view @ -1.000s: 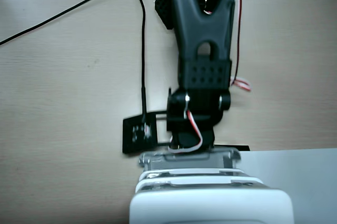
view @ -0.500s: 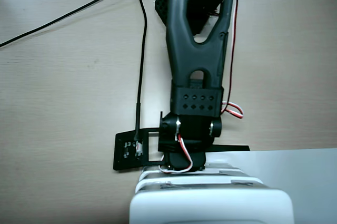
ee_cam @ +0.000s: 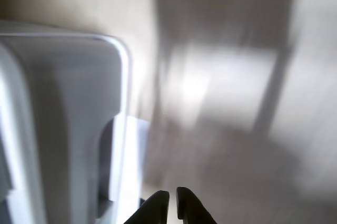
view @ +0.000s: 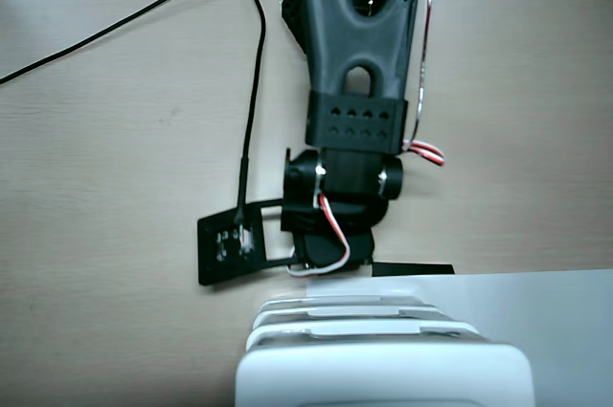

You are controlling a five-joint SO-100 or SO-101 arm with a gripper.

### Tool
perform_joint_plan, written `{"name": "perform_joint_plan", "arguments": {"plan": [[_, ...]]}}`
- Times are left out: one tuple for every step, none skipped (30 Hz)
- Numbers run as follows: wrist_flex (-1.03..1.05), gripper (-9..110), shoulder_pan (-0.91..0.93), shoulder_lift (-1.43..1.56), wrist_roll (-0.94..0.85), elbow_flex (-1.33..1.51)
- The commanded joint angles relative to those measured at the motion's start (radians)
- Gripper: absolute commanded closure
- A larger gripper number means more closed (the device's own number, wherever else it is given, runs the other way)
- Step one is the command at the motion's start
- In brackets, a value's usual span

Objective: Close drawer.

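The wrist view is blurred. A grey rounded-corner plastic body with a pale rim [ee_cam: 63, 129] fills its left side; I cannot tell whether this is the drawer or the cabinet. My gripper [ee_cam: 172, 200] shows at the bottom edge just right of that body, its black fingertips almost together with nothing between them. In the fixed view the white cabinet [view: 383, 369] stands at the bottom, with stacked ridges [view: 354, 316] along its far edge. The arm's wrist [view: 340, 201] hangs right at those ridges and hides the gripper. No tray visibly sticks out there.
A flat white sheet [view: 536, 302] lies at the lower right of the fixed view beside the cabinet. A small black board with a cable [view: 230, 244] sits left of the wrist. Black cables [view: 144, 10] cross the beige table at the top left.
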Motion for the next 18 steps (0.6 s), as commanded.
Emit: {"name": "perform_joint_plan", "arguments": {"plan": [[0.02,101,0.031,0.058,-0.023,0.012],[0.026,101,0.043,0.061,-0.034,0.017],[0.032,101,0.055,0.064,-0.044,0.021],[0.04,101,0.066,0.069,-0.052,0.026],[0.046,101,0.078,0.074,-0.061,0.031],[0.051,101,0.089,0.08,-0.071,0.035],[0.054,101,0.098,0.084,-0.08,0.041],[0.054,101,0.109,0.092,-0.092,0.048],[0.054,101,0.118,0.1,-0.1,0.054],[0.054,101,0.127,0.106,-0.107,0.058],[0.054,101,0.137,0.112,-0.11,0.063],[0.055,101,0.143,0.117,-0.112,0.066],[0.057,101,0.146,0.12,-0.115,0.069],[0.061,101,0.149,0.126,-0.117,0.072],[0.066,101,0.15,0.133,-0.117,0.075],[0.071,101,0.152,0.144,-0.12,0.083],[0.072,101,0.152,0.16,-0.12,0.092],[0.072,101,0.152,0.173,-0.12,0.104]]}}
